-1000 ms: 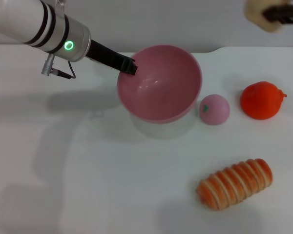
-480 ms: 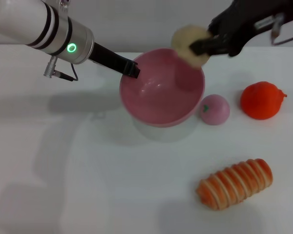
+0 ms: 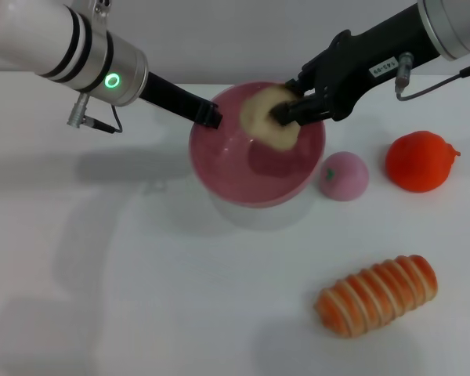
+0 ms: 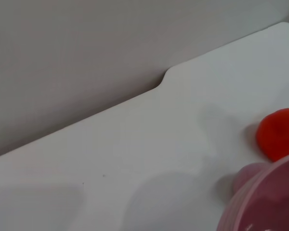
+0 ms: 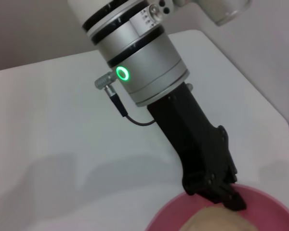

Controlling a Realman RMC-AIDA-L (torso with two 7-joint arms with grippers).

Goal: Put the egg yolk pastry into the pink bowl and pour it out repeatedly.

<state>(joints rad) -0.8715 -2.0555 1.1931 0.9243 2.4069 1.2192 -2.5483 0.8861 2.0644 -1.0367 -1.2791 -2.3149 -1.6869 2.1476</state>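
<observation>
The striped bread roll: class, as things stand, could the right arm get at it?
Probably not yet: the right gripper is shut on the egg yolk pastry over the pink bowl. The striped bread roll itself lies uncovered.

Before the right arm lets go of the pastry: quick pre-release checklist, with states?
1. Egg yolk pastry held by right gripper: ok, fingers shut on it.
2. Pastry over the pink bowl opening: ok, inside the rim outline in the head view.
3. Bowl steadied: ok, left gripper clamps the rim on the robot's left side.
4. Bowl empty beneath the pastry: ok, the earlier head views show nothing in it.
5. Pink ball, orange fruit and striped bread roll clear of the bowl: ok, all on the table apart from it.
</observation>
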